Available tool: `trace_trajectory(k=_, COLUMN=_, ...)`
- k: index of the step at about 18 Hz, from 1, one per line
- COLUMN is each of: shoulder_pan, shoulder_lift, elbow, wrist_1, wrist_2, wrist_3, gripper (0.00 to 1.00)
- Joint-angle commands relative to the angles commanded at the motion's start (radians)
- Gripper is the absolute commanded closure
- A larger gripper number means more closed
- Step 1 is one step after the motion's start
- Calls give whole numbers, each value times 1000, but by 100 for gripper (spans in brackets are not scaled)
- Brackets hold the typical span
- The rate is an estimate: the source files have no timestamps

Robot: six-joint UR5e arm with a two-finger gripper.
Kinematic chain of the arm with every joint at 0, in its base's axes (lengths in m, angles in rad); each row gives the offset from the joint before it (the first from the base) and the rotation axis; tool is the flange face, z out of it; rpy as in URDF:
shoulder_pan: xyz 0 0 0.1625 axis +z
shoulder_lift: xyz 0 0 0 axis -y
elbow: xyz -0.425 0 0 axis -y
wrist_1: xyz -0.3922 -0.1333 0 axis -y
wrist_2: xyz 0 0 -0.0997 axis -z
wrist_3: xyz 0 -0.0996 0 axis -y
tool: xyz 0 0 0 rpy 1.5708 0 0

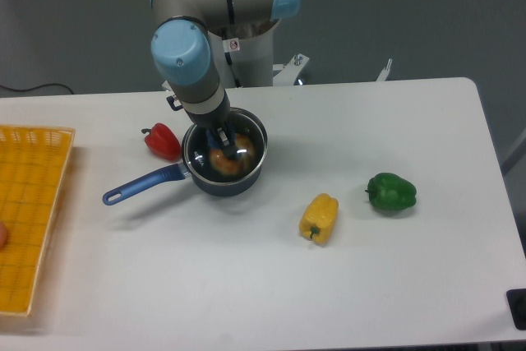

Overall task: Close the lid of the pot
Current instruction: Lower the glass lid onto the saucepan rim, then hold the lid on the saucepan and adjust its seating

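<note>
Orange plastic mesh forms the basket (33,211) seen at the far left edge of the white table (246,285); it lies well apart from the work and plays no part in the task. A red pepper (163,140) is found next, just beside the pot's rear left side. The pot (234,180) is shown a little left of the table's centre, its long blue handle (141,184) pointing toward the basket. The glass lid (226,147) appears seated on, or just at, the pot's rim, roughly concentric with it; an orange item (222,160) is visible through the glass. The gripper (227,142) is held vertically over the lid's centre, where the blue knob would lie; the knob itself is hidden by the fingers. The jaws appear closed about that knob, though contact cannot be confirmed at this resolution. A vertical approach is judged to keep the lid level as it meets the rim. Release and withdrawal are judged to be all that remains. Further right, a yellow pepper (320,218) and a green pepper (392,191) lie well apart from the pot.
</note>
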Motion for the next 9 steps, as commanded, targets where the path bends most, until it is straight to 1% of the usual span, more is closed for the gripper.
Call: trace_trajectory(k=9, shoulder_pan=-11, shoulder_lift=-5, elbow=-3, wrist_1=0, wrist_2=2, wrist_3=2, gripper=52)
